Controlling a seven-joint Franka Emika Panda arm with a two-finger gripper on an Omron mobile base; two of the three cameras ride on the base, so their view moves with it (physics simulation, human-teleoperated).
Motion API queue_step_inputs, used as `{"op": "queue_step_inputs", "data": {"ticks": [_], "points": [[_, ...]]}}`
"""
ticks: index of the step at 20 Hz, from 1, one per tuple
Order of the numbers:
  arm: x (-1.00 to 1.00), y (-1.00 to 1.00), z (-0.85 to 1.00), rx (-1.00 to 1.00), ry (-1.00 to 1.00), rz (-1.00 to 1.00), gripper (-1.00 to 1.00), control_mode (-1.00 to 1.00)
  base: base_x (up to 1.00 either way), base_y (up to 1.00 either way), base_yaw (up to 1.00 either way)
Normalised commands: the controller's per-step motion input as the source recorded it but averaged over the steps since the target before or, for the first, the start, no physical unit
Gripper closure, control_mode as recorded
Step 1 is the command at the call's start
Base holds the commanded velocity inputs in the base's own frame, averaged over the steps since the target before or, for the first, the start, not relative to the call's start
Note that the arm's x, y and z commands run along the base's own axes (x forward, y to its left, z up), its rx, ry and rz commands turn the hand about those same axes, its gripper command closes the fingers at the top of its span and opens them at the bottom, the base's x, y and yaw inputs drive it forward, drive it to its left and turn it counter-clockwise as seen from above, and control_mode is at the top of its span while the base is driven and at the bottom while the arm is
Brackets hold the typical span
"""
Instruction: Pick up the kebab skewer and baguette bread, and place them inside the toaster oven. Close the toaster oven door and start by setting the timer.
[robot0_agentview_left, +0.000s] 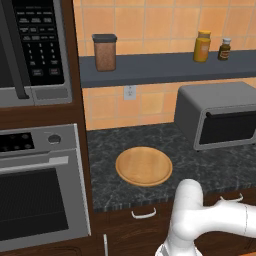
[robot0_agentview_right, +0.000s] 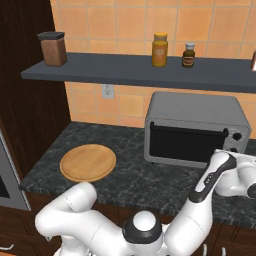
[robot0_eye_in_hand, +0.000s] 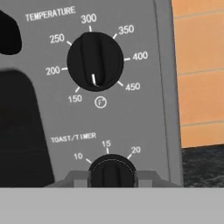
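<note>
While the microwave and the built-in steel oven stand in the dark wood column at the far left of the left base view, a round wooden board lies bare on the black speckled counter just to their right. Above it a dark shelf carries a brown canister at its left end, then a yellow jar and a small dark bottle farther right. A white wall outlet sits on the orange tiles below the shelf.

Farther right stands the toaster oven, grey and round-topped, with the toaster oven door shut upright against its front (dark glass, thin bar handle along the upper edge). What lies inside cannot be made out through the glass. Two small knobs sit one above the other on the panel at its right end.

From the hand view, the temperature knob has its white mark pointing straight down, between the 150 and 450 marks. Below it, under the "TOAST/TIMER" label, the timer knob sits between the two finger tips of the gripper, which press against its left and right sides, closed on it. In the right base view the white arm reaches across to that right end of the oven.
</note>
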Motion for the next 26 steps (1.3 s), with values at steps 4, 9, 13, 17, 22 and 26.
{"op": "queue_step_inputs", "data": {"ticks": [4,9,13,17,22,26], "points": [[0.01,0.0,-0.04,0.15,0.0,-0.01,1.0,-1.0,0.0,0.0,0.0],[0.02,0.0,-0.09,0.16,0.0,-0.04,1.0,-1.0,0.0,0.0,0.0],[0.12,0.0,-0.18,0.17,-0.03,0.0,1.0,-1.0,0.0,0.0,0.0],[0.12,0.02,-0.2,0.16,-0.02,-0.01,1.0,-1.0,0.0,0.0,0.0],[0.13,0.02,-0.18,0.17,-0.02,-0.02,1.0,-1.0,0.0,0.0,0.0],[0.12,0.02,-0.16,0.18,-0.02,-0.02,1.0,-1.0,0.0,0.0,0.0]]}}
